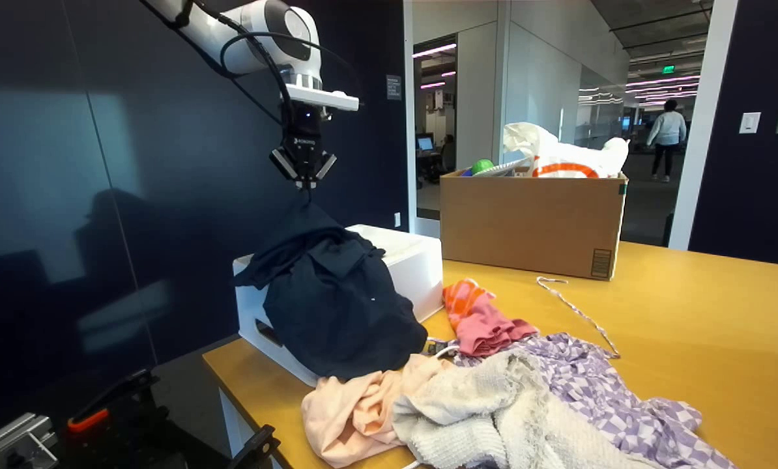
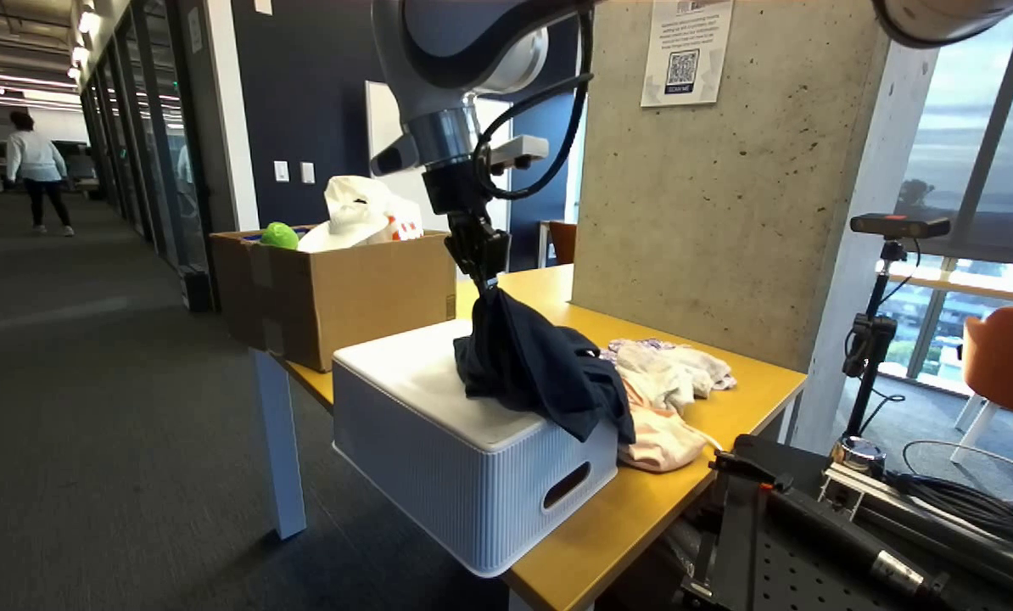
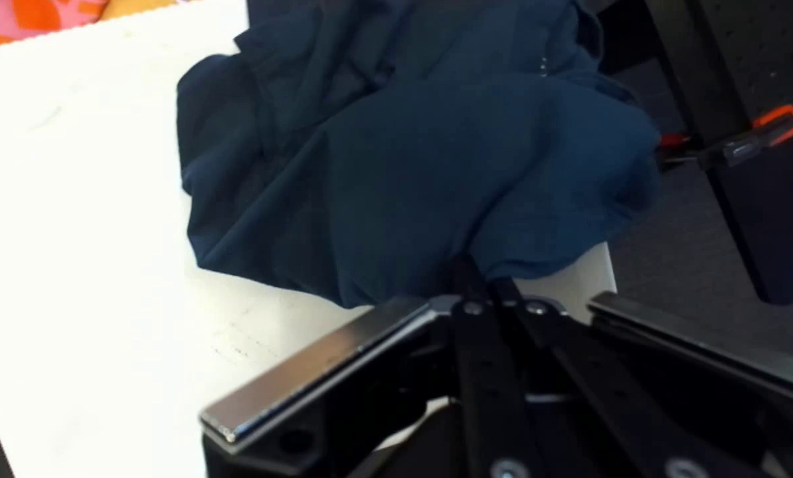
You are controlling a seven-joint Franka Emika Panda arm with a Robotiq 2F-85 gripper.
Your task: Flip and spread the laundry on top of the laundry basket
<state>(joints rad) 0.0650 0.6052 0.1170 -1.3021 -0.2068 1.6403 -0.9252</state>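
The laundry is a dark navy cloth (image 1: pixel 346 312) that lies bunched over one end of the white laundry basket (image 1: pixel 418 270). In that exterior view it drapes down the basket's side toward the table. In an exterior view the cloth (image 2: pixel 549 373) covers one end of the flat white top of the basket (image 2: pixel 439 484). My gripper (image 1: pixel 307 184) is above the basket, pointing down, shut on a raised peak of the cloth. The gripper also shows in an exterior view (image 2: pixel 488 284). In the wrist view the fingertips (image 3: pixel 483 279) pinch the cloth's edge (image 3: pixel 423 172); the white top (image 3: pixel 84 232) is bare beside it.
A cardboard box (image 1: pixel 532 225) with a white bag and a green ball stands on the yellow table (image 1: pixel 721 312). Peach cloth (image 1: pixel 356 417), white cloth (image 1: pixel 493 417), purple checked cloth (image 1: pixel 584 371) and a pink-orange cloth (image 1: pixel 483 322) lie beside the basket. A dark wall stands behind.
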